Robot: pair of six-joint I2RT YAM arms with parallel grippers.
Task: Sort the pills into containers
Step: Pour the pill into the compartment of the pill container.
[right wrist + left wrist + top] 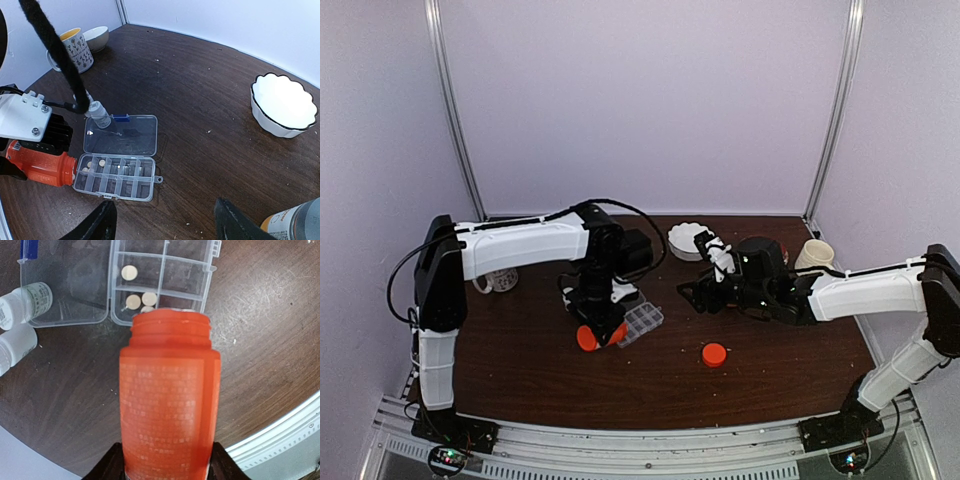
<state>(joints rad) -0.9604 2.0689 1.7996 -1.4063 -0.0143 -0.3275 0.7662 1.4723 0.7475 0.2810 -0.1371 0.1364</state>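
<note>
Now the left gripper [165, 467] clasps an orange plastic bottle [169, 390], its open mouth seemingly just over small pale pills [129, 272] in the clear gridded plastic box [187, 277]; the right gripper [165, 220] gapes empty, farther off.

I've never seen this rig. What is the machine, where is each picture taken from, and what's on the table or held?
Two robot arms stand at a table's near edge. One picture looks down from above; the other two come from wrist cameras. The left fingers grip an uncapped orange bottle, its mouth toward a clear pill organizer holding a few pale pills. The right fingers are open and empty. Also on the table: an orange cap, two small white bottles, a white bowl, a mug.
</note>
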